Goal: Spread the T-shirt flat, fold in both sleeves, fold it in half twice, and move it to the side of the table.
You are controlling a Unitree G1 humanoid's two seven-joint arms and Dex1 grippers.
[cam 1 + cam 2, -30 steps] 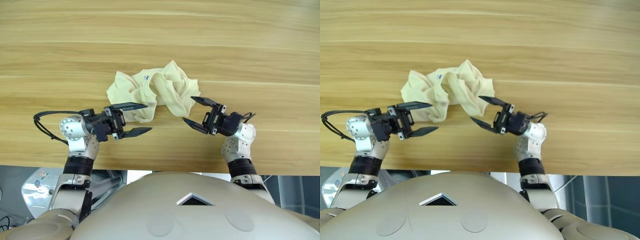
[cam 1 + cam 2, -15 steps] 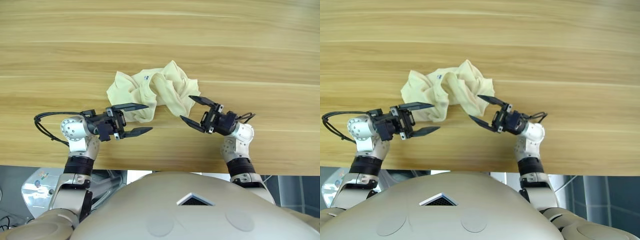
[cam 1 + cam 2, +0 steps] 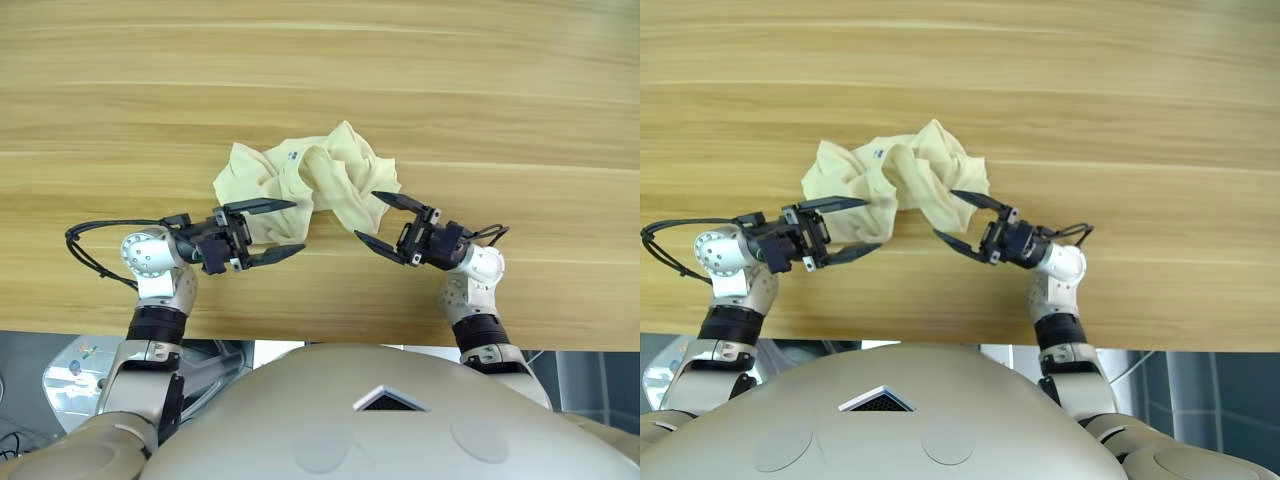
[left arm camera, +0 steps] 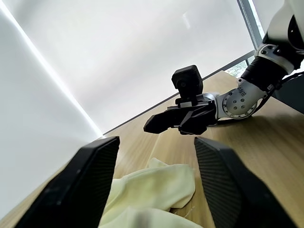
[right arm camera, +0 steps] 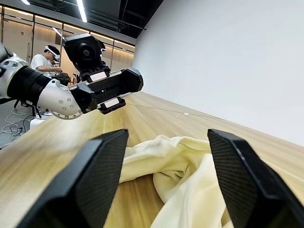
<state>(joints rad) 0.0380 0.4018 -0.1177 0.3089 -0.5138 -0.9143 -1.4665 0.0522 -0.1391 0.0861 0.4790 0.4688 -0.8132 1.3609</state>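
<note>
None of the steps is done: the T-shirt [image 3: 290, 175] is seen crumpled on the table [image 3: 450, 100]. The left gripper [image 3: 299, 225] and right gripper [image 3: 365, 215] are held spread beside it, empty.

A light wooden table [image 3: 320, 80] with long grain lines spread wide. A plain white wall [image 5: 228, 57] rose beyond it, strip lights [image 5: 85, 10] glowed overhead, and grey floor [image 3: 25, 360] showed below its near edge.

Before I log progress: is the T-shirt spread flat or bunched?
Bunched up: the T-shirt lies in a rumpled heap on the table.
</note>
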